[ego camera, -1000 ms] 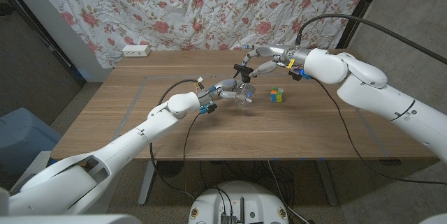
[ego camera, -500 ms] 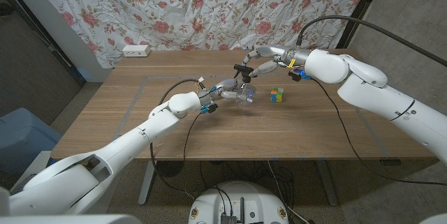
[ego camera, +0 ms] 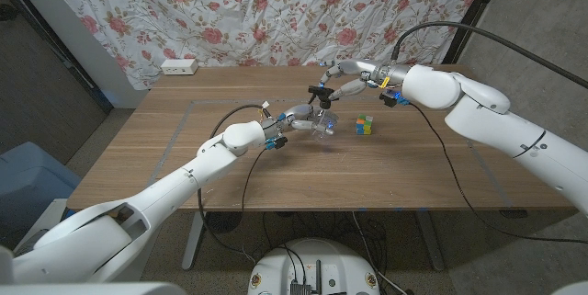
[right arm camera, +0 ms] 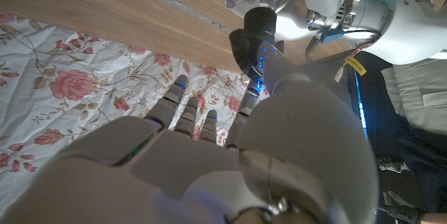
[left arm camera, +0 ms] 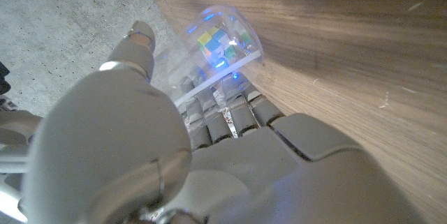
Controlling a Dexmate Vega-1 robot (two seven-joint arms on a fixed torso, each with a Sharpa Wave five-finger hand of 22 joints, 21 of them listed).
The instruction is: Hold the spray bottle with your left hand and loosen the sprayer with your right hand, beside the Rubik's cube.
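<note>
**Right hand is right on top of the sprayer**

Right hand (ego camera: 342, 76) sits over the black sprayer (ego camera: 318, 92), thumb and index finger pinching it, so it looks like a grip. Straight below, the left hand (ego camera: 299, 118) wraps the clear spray bottle (ego camera: 323, 125), standing upright mid-table toward the far edge. Rubik's cube (ego camera: 366, 126) is just beside it, on the right arm's side.
</note>
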